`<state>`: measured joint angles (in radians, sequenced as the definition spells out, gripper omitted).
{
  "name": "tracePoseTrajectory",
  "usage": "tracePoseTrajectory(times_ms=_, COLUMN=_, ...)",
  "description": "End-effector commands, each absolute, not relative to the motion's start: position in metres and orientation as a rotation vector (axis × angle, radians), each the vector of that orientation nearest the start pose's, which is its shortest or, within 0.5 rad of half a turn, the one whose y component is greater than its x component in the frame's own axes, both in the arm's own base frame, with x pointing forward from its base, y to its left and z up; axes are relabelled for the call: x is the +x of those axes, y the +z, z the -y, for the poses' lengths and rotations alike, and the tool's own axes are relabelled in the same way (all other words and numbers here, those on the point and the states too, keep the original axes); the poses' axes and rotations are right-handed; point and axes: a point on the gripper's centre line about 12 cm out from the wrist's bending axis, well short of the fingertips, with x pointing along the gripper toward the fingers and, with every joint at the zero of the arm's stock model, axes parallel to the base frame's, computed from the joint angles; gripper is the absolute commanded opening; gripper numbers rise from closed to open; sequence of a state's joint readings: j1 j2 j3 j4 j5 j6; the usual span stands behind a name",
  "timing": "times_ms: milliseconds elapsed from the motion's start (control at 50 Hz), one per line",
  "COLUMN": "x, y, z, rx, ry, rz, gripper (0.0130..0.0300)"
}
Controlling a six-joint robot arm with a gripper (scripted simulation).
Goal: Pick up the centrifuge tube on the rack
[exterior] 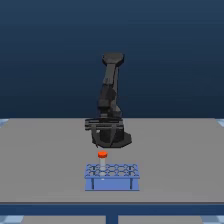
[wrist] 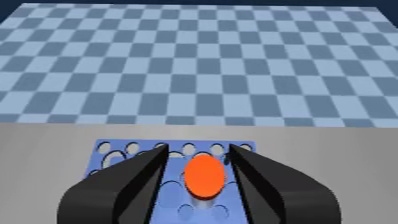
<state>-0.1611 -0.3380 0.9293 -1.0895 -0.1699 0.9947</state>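
A flat grey table (exterior: 45, 160) carries a black six-joint arm (exterior: 111, 95). Near the table's front edge stands the small light-blue rectangular rack (exterior: 111, 176) with round holes. The black claw (wrist: 197, 156) hangs above it, jaws parted, gripping nothing. Between them stands the slim translucent centrifuge tube with orange-red cap (wrist: 204, 175), upright in a rack hole.
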Motion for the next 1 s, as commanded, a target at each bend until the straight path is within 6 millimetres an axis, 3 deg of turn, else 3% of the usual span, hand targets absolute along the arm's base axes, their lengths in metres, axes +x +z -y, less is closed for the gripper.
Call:
tracePoseTrajectory(times_ms=20, x=0.3092, y=0.2048, z=0.0342, rx=0.002, ry=0.002, rz=-0.515, gripper=0.0300)
tracePoseTrajectory(times_ms=1000, x=0.3125, y=0.1975, z=0.0358, rx=0.000, ry=0.000, rz=-0.523, gripper=0.0300)
